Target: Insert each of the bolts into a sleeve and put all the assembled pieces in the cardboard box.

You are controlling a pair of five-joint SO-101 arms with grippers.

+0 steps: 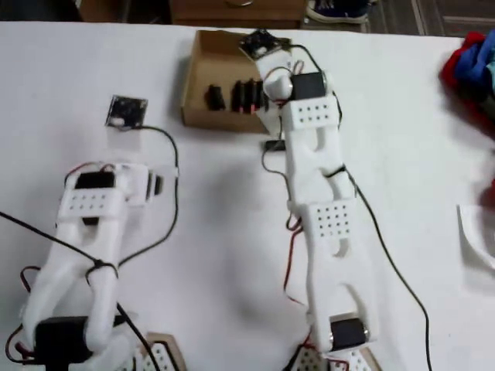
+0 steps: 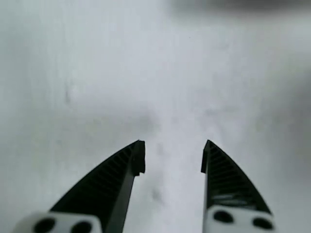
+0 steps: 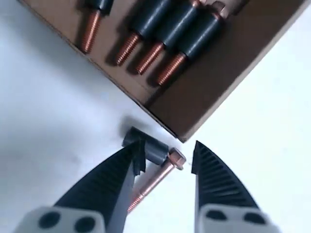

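The cardboard box stands at the table's far middle and holds several black sleeves with copper bolts in them. In the right wrist view those assembled pieces lie side by side near the box's corner. Just outside that corner, on the table, a loose black sleeve lies against the head of a copper bolt, at an angle to its shaft. My right gripper is open and straddles both. My left gripper is open over bare white table, at the left.
The right arm stretches from the near edge up to the box. The left arm is folded at the near left. Red and blue cloth and a white object lie at the right edge. Cables trail beside both arms.
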